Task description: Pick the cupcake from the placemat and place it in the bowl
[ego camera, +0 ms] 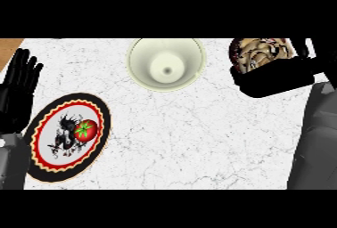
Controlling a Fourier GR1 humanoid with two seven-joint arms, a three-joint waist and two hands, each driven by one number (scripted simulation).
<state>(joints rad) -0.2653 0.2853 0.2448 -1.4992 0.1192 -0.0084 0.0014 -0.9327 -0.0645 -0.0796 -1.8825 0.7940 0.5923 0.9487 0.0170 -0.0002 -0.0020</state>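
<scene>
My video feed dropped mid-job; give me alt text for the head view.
The black right hand is curled round a brown-swirled cupcake, right of the cream round bowl on the white marble counter. The round black-and-red placemat lies lower left, and the black left hand rests open at the left edge.

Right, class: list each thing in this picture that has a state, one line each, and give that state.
Cupcake: held in the right robot hand, off the placemat, right of the bowl.
Bowl: upright, empty.
Placemat: flat on the counter, a red tomato on it.
Right robot hand: curled round the cupcake.
Left robot hand: open, resting at left edge.
</scene>
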